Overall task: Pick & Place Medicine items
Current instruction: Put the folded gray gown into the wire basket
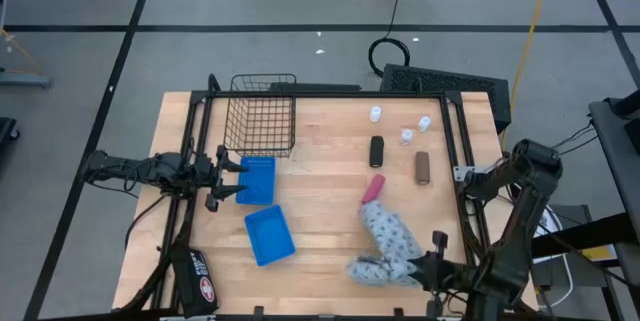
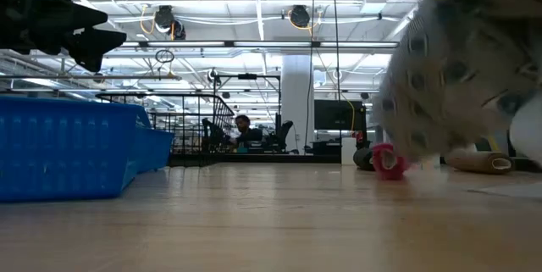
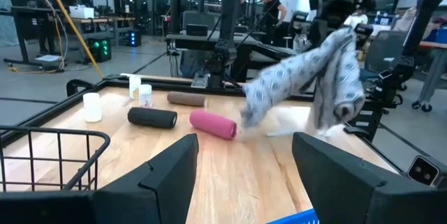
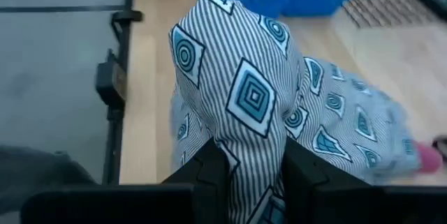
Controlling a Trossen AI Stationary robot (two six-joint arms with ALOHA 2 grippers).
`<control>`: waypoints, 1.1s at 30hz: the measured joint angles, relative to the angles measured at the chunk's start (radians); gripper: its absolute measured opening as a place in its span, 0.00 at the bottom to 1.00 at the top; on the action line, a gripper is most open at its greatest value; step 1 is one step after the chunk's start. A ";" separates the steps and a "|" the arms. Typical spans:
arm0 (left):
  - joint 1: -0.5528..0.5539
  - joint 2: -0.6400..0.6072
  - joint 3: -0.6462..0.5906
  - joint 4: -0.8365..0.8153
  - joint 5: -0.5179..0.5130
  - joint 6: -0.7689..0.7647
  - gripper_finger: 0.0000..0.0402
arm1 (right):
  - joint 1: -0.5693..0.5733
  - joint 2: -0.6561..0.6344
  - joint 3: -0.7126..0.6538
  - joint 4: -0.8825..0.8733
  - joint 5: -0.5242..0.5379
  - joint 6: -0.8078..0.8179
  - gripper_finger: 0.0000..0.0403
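We see a wooden counter [image 1: 330, 201] with a dark metal frame, and on it, from the largest thing to the smallest, first the grey patterned cloth bundle [image 1: 388, 246], which lies near the right front corner. The right gripper [image 4: 253, 175] is closed on a fold of this cloth and holds part of it lifted above the counter, as the left wrist view shows clearly. At the back left stands a black wire basket [image 1: 261, 113]. Beside it lie two flat blue rectangular plastic trays, one [image 1: 256, 179] just in front of the left gripper [image 1: 232, 178] and the other [image 1: 269, 235] nearer to the front edge. The left gripper hovers at the left side of the counter, its fingers apart and holding nothing. The medicine items rest in the right back part of the counter. The short pink cylinder-like tube [image 1: 373, 188] lies touching the far end of the cloth. Behind it is the small black oblong container [image 1: 376, 150], and to the right of that a brown oblong container [image 1: 422, 167]. The three tiny white round bottles [image 1: 406, 136] stand near the back edge, a little apart from each other.
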 joint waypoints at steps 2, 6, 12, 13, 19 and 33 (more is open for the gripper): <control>0.000 0.000 0.000 0.001 0.000 0.000 0.60 | 0.000 -0.034 -0.001 0.065 0.026 -0.098 0.16; 0.000 0.000 0.000 0.001 0.000 0.000 0.60 | 0.006 -0.095 0.000 0.198 0.084 -0.311 0.16; 0.000 0.000 0.000 0.001 0.000 0.000 0.60 | 0.005 -0.128 0.001 0.328 0.171 -0.596 0.16; 0.000 0.000 0.000 0.001 0.000 0.000 0.60 | -0.003 -0.128 0.001 0.329 0.182 -0.615 0.16; 0.000 0.000 0.000 0.001 0.000 0.000 0.60 | -0.072 -0.125 -0.028 0.413 0.157 -0.668 0.16; 0.000 0.000 0.000 0.072 -0.033 -0.030 0.60 | -0.106 -0.139 -0.028 0.900 0.004 -1.030 0.16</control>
